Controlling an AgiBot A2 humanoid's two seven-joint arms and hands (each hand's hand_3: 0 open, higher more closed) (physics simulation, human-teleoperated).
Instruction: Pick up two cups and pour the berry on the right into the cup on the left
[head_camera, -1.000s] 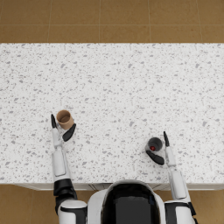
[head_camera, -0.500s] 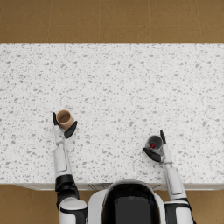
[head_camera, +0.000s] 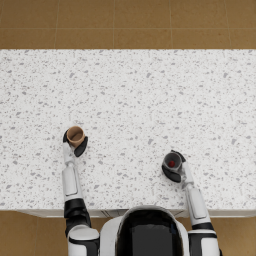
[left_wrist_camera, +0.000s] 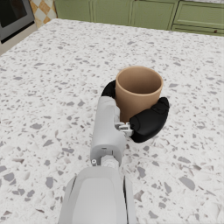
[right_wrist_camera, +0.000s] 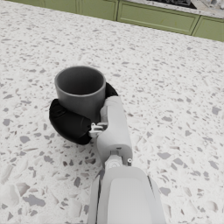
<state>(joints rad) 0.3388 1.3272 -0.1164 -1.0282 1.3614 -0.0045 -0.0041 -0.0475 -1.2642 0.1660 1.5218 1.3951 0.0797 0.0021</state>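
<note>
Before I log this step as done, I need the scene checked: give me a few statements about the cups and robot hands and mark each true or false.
1. The left robot hand grips the tan cup. True.
2. The tan cup lies tipped on its side. False: it stands upright, mouth up.
3. A red berry lies inside the grey cup. True, as the head view shows.
4. The right robot hand rests empty on the counter. False: it holds the grey cup.
5. The two cups touch each other. False: they are well apart, the tan one on the left and the grey one on the right.
</note>
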